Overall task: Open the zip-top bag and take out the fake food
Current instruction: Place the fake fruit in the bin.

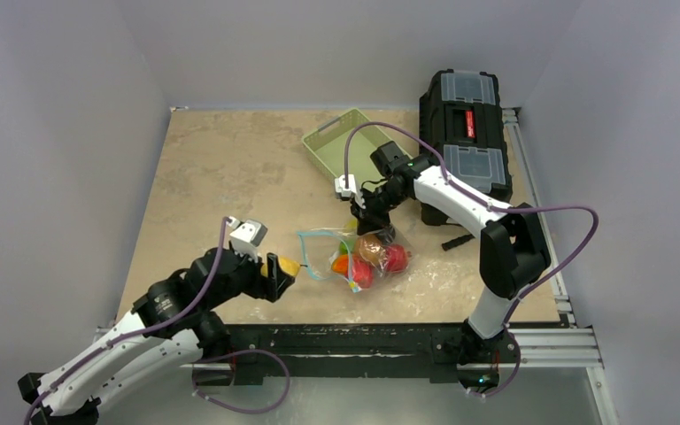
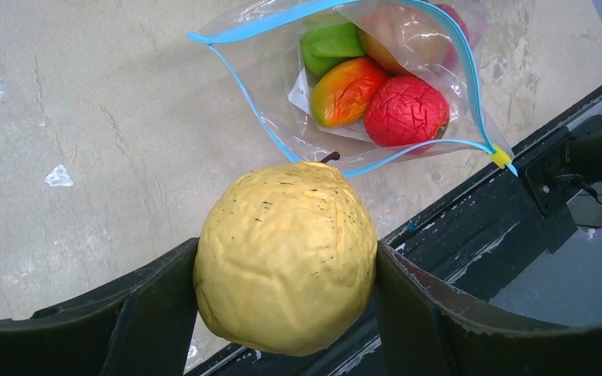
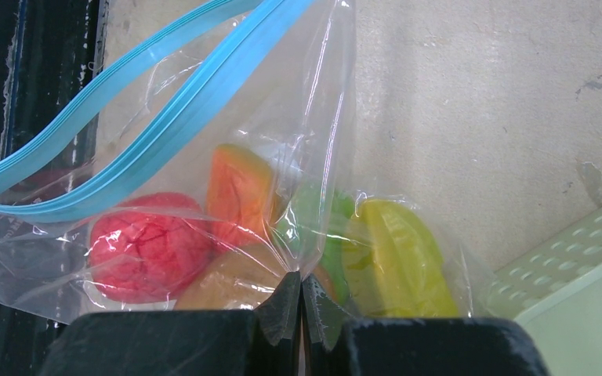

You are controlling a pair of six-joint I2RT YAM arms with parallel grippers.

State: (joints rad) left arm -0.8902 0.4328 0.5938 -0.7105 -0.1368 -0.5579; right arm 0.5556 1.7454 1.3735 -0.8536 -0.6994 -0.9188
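Your bag (image 1: 320, 253) lies on the table (image 1: 230, 168) near its front edge, with several fruits (image 1: 372, 252) inside. Just left of it, your left gripper (image 1: 282, 270) holds a pear (image 2: 286, 254). Your right gripper (image 3: 302, 305) pinches the bag's far side. Behind it sits the basket (image 1: 319, 142), with the toolbox (image 1: 465, 124) to its right.

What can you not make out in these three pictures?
- Left wrist view: sides of the yellow fruit, covered by the left gripper.
- Right wrist view: the fruits in the bag, smeared by wrinkled plastic; the body of the right gripper, cut off below.
- Top view: how many fruits the bag holds, too small to count.
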